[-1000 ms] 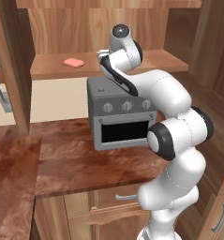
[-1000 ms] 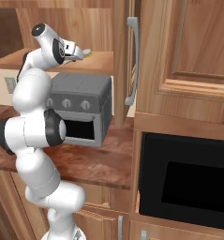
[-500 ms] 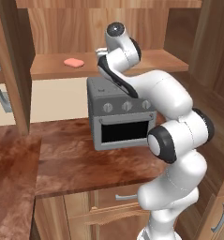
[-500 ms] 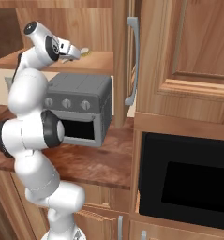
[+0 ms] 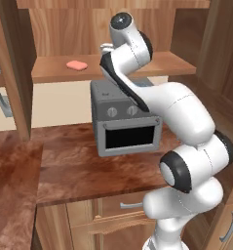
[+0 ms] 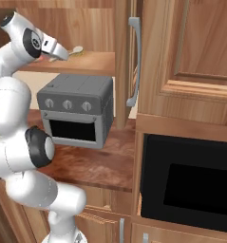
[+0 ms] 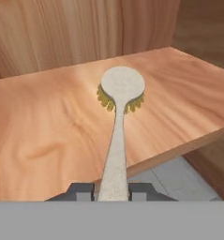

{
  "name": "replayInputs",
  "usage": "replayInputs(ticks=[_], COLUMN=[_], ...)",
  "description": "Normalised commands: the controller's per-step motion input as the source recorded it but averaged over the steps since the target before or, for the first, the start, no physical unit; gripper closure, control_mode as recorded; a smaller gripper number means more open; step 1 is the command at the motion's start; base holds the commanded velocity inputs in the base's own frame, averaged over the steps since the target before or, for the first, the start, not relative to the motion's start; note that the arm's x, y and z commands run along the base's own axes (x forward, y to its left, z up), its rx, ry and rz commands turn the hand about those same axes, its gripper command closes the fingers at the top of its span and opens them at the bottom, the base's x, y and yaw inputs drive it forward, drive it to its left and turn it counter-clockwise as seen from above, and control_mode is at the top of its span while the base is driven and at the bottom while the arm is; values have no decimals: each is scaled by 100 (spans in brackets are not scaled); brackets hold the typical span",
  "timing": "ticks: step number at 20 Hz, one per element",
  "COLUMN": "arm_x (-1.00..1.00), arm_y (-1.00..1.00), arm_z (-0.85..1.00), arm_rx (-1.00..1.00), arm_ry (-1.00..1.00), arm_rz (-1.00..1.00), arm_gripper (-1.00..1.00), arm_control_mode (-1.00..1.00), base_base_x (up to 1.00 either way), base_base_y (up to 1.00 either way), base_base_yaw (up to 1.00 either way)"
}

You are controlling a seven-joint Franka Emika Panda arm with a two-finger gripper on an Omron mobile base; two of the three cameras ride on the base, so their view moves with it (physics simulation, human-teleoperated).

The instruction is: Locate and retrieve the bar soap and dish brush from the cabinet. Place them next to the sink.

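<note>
The dish brush [image 7: 122,86] has a pale cream handle and yellowish bristles, and its head is over the plank shelf [image 7: 48,126] of the open cabinet. My gripper [image 7: 112,190] is shut on the near end of the handle, with a dark fingertip on each side. In the right base view the gripper [image 6: 62,53] is at the shelf's front edge and the brush head [image 6: 77,49] sticks out beyond it. The salmon-pink bar soap [image 5: 76,65] lies flat on the same shelf [image 5: 49,74], well to the left of the arm. The sink is out of view.
A grey toaster oven [image 5: 127,122] stands on the brown counter [image 5: 84,171] right under the shelf. The cabinet door with its silver bar handle [image 6: 134,61] hangs open to the right. A black built-in oven [image 6: 191,185] is lower right.
The hand and wrist have risen a little and shifted left along the shelf front. The fingers have closed the last bit onto the brush handle.
</note>
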Motion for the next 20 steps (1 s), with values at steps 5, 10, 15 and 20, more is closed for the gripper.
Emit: replayInputs(ticks=[5, 10, 15, 20], arm_x=[-100, -100, -96, -84], arm_y=[0, -1, -20, -14], arm_z=[16, 1, -4, -4], arm_rx=[7, 5, 2, -2], arm_ry=[-2, 0, 3, 10], arm_rz=[-3, 0, 9, 19], arm_gripper=[100, 100, 100, 100], arm_control_mode=[-100, -100, -100, -100], base_base_x=[0, 0, 0, 0], base_base_y=[0, 0, 0, 0], base_base_yaw=[0, 0, 0, 0])
